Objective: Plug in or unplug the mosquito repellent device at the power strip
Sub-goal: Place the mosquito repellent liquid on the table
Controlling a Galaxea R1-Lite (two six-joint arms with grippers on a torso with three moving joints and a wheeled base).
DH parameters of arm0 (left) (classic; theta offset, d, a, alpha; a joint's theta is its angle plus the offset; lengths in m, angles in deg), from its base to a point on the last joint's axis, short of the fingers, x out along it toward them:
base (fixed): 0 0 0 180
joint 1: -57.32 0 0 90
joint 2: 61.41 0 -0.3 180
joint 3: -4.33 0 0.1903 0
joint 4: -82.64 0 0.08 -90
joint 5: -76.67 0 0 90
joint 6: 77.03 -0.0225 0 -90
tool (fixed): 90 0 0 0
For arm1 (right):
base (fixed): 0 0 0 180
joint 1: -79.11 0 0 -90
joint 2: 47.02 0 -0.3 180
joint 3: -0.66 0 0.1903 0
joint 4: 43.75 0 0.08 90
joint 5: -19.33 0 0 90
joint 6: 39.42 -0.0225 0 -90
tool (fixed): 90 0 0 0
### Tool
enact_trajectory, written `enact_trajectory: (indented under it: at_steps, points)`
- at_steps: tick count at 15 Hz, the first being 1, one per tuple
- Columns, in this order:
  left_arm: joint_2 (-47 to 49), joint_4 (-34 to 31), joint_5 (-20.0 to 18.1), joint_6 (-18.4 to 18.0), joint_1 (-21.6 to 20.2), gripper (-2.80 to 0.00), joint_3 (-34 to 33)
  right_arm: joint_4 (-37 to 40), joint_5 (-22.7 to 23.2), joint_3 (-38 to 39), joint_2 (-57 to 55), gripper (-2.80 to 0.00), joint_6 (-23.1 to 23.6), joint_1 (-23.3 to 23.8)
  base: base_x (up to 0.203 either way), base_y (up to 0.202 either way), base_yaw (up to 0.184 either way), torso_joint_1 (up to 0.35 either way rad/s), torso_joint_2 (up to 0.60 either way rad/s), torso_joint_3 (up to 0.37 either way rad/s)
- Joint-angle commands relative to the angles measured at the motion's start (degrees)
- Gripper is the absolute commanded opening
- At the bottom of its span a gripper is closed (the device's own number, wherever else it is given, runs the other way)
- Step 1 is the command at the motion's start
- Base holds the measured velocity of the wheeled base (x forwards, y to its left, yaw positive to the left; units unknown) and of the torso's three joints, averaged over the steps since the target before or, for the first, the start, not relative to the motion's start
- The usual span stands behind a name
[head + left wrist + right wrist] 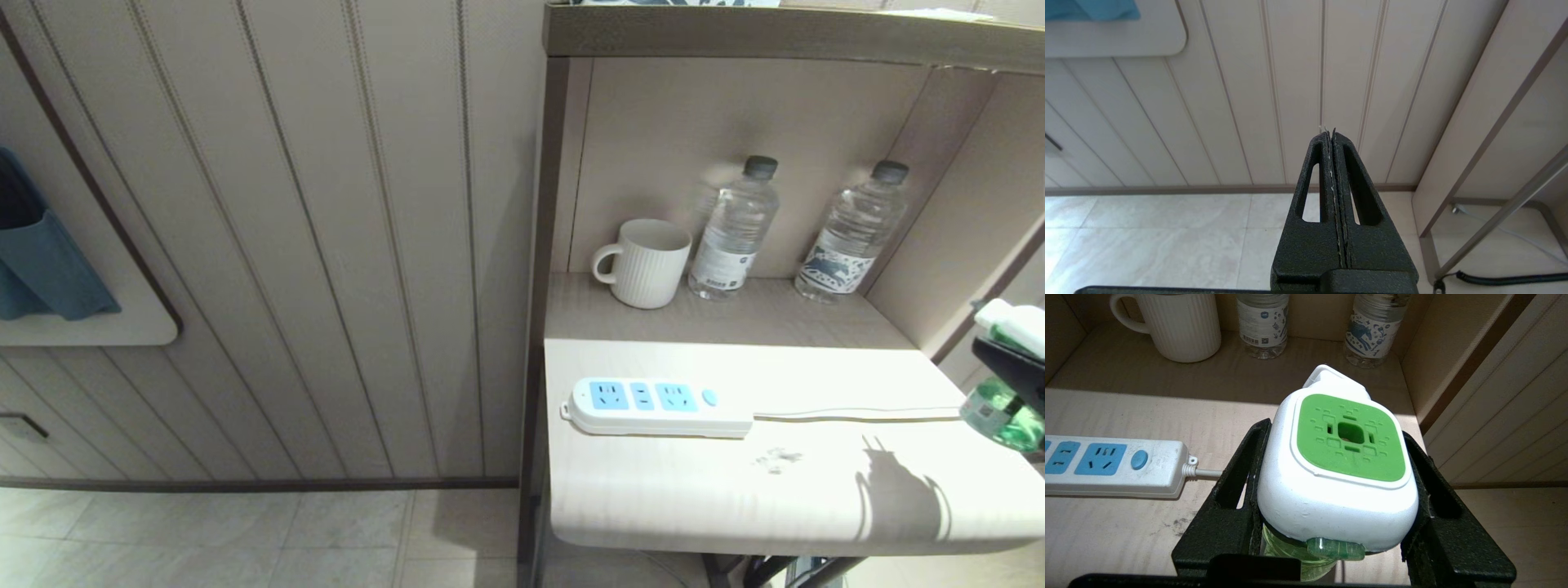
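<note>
The mosquito repellent device [1339,465], white with a green top and a translucent green bottle below, sits clamped between the black fingers of my right gripper [1337,457]. In the head view the mosquito repellent device [1011,384] hangs at the far right edge, above the shelf's right end, clear of the surface. The white power strip [653,406] with light-blue sockets lies flat on the shelf's left part, its sockets empty, its cord [849,415] running right. The power strip [1112,465] lies well to the side of the held device. My left gripper [1329,132] is shut and empty, low beside the wall.
A ribbed white mug [647,261] and two clear water bottles [733,229] [853,233] stand at the back of the alcove. The cabinet side walls [955,229] enclose the shelf [735,490]. Panelled wall and tiled floor [245,539] lie to the left.
</note>
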Motion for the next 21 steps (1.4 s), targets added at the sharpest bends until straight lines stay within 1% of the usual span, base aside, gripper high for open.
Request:
enact_trajectory:
  at_steps: [1,2,4,5,7,8,11,12,14,16,21]
  points:
    - [0.1,0.0,0.0,0.0,0.0,-2.80,0.0,-0.1,2.0,1.0,2.5,-2.80,0.0,-1.2,0.000,0.000,0.000,-0.042,0.11,0.065]
    - [0.1,0.0,0.0,0.0,0.0,-2.80,0.0,-0.7,2.8,1.8,2.8,-2.80,0.0,-1.2,0.000,0.000,0.000,-0.016,0.08,0.046]
    - [0.1,0.0,0.0,0.0,0.0,-2.80,0.0,-2.7,2.3,3.7,2.3,-2.80,-0.3,-0.6,0.000,0.000,0.000,-0.008,0.04,0.027]
    - [0.1,0.0,0.0,0.0,0.0,-2.80,0.0,-6.7,2.0,5.5,2.2,-2.80,-0.3,0.0,0.000,0.000,0.000,0.000,0.00,0.000]
    - [0.1,0.0,0.0,0.0,0.0,-2.80,0.0,-17.5,0.7,9.8,0.6,-2.80,0.1,1.9,0.000,0.000,0.000,0.000,0.00,0.000]
    - [0.1,0.0,0.0,0.0,0.0,-2.80,0.0,-21.6,-0.2,11.1,-1.8,-2.80,0.4,3.6,0.000,0.000,0.000,0.000,0.00,0.000]
    - [0.1,0.0,0.0,0.0,0.0,-2.80,0.0,-34.1,-1.4,13.2,-10.5,-2.80,1.0,12.9,0.000,0.000,0.000,0.000,0.00,0.000]
    - [0.1,0.0,0.0,0.0,0.0,-2.80,0.0,-38.5,-1.5,14.2,-13.4,-2.80,1.1,14.2,0.000,0.000,0.000,0.000,0.00,0.000]
    - [0.1,0.0,0.0,0.0,0.0,-2.80,0.0,-47.4,-1.6,16.6,-18.3,-2.80,1.2,15.1,0.000,0.000,0.000,0.000,0.00,0.000]
    - [0.1,0.0,0.0,0.0,0.0,-2.80,0.0,-53.5,-1.7,16.9,-22.8,-2.80,1.8,15.3,0.000,0.000,0.000,0.000,0.00,0.000]
    - [0.1,0.0,0.0,0.0,0.0,-2.80,0.0,-70.5,-2.6,18.6,-34.3,-2.80,6.5,15.3,0.000,0.000,0.000,0.000,0.00,0.000]
